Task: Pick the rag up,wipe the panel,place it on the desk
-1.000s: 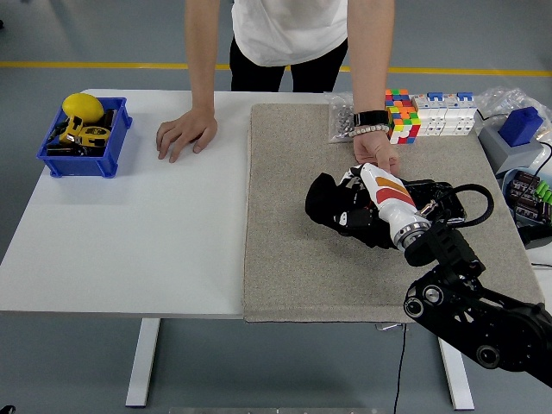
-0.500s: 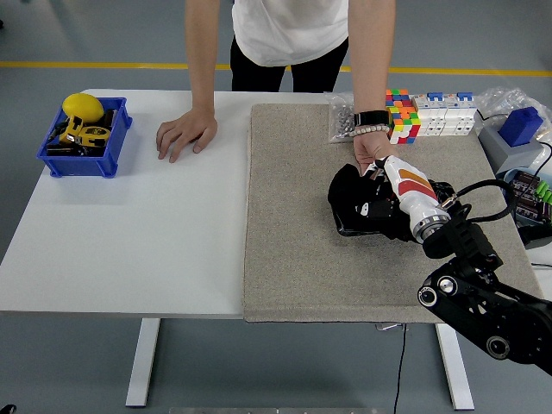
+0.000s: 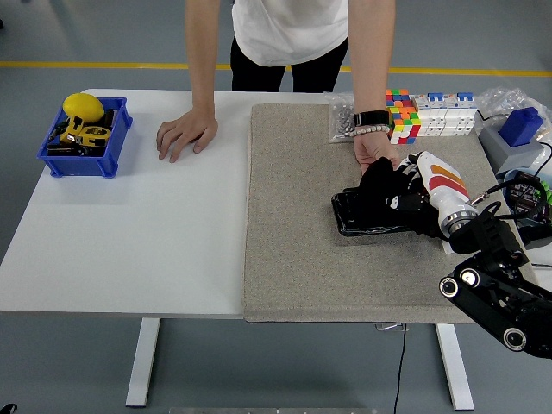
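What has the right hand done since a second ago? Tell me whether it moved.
Yes. The right hand, on the black panel, has slid to the picture's right across the grey mat, now lying below the colourful cube.

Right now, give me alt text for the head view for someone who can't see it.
The robot's right hand presses a black rag onto a dark panel lying on a beige mat. Across the white table, a person rests one hand flat and the other hand by the panel.
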You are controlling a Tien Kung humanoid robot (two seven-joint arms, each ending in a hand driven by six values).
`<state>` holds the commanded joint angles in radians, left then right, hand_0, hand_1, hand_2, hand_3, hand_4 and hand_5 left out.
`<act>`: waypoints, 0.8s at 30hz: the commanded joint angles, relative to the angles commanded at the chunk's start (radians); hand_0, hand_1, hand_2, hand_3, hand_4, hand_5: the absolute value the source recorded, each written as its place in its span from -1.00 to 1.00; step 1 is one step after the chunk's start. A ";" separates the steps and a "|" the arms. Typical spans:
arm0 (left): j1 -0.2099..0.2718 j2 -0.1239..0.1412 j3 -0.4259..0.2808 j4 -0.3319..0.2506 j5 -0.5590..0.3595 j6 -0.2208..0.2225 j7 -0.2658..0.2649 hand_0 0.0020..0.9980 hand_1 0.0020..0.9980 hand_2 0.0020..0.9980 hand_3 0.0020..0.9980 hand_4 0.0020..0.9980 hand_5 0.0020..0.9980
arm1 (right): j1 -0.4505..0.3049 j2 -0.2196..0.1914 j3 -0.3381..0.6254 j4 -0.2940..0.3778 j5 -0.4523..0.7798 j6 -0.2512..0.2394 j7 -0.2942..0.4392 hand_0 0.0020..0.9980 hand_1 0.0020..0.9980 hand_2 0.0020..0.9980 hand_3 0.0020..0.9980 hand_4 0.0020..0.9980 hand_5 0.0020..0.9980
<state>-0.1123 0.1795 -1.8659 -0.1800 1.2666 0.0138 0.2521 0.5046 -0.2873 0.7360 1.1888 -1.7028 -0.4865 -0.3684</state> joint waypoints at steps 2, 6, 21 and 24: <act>0.000 0.000 -0.001 0.000 0.001 0.000 0.000 0.37 0.46 0.46 0.21 0.34 0.23 | -0.002 -0.006 0.018 -0.006 -0.003 0.000 0.000 -0.68 -0.47 -0.36 -0.25 0.80 -1.00; -0.001 -0.001 -0.001 0.000 -0.001 -0.001 -0.001 0.38 0.46 0.47 0.21 0.34 0.23 | -0.008 -0.017 0.053 -0.020 -0.007 -0.002 0.001 -0.68 -0.47 -0.36 -0.25 0.80 -1.00; -0.001 -0.004 -0.002 0.000 -0.002 -0.002 -0.002 0.38 0.46 0.46 0.21 0.34 0.23 | -0.037 -0.041 0.162 -0.080 -0.015 -0.003 0.002 -0.68 -0.47 -0.36 -0.25 0.79 -1.00; -0.001 -0.004 -0.003 0.000 -0.001 -0.001 -0.002 0.38 0.46 0.46 0.21 0.34 0.23 | -0.040 -0.045 0.179 -0.086 -0.018 -0.004 0.002 -0.68 -0.46 -0.36 -0.25 0.80 -1.00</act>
<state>-0.1131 0.1758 -1.8691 -0.1800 1.2659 0.0124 0.2503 0.4645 -0.3321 0.9148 1.1027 -1.7206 -0.4901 -0.3666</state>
